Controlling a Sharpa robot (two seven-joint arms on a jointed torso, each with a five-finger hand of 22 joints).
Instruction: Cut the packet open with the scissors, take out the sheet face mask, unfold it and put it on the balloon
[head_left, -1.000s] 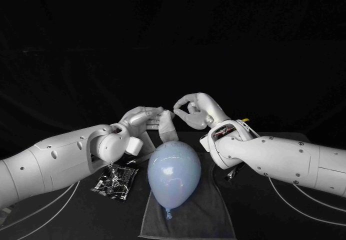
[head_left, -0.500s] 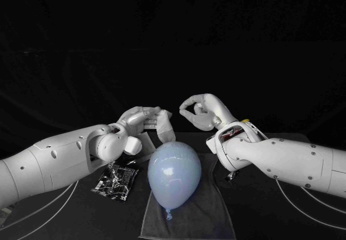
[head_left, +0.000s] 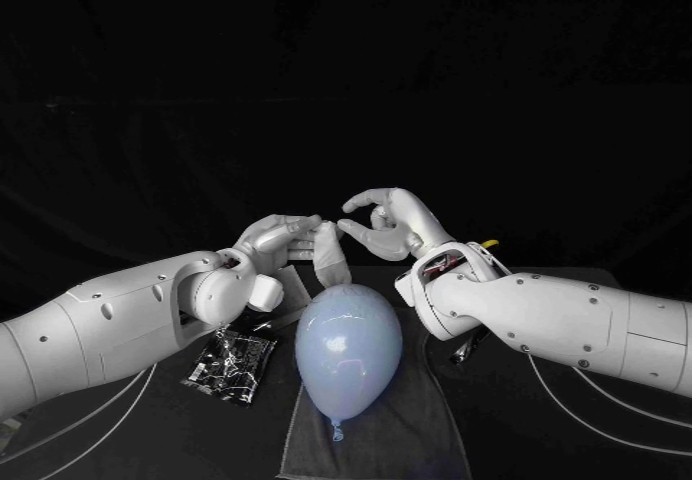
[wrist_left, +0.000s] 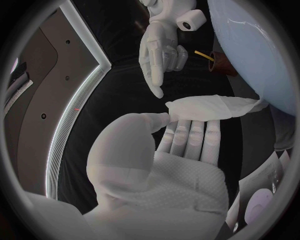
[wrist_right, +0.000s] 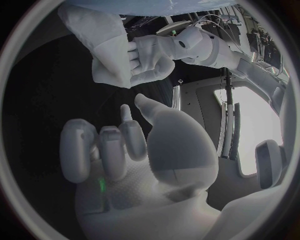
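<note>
My left hand (head_left: 281, 240) grips the folded sheet face mask (head_left: 330, 255) above the far end of the balloon (head_left: 348, 345), letting it hang so a loose edge offers itself. My right hand (head_left: 382, 222) holds nothing. Its thumb and forefinger are parted just beside the mask, ready, I judge, to pull a fold open. The packet (head_left: 231, 363) lies near the balloon, on my left.

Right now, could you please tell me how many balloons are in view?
1: a pale blue balloon lying on the grey cloth in front of the robot, with the sheet face mask, held by the left hand, hanging at its far end.
</note>
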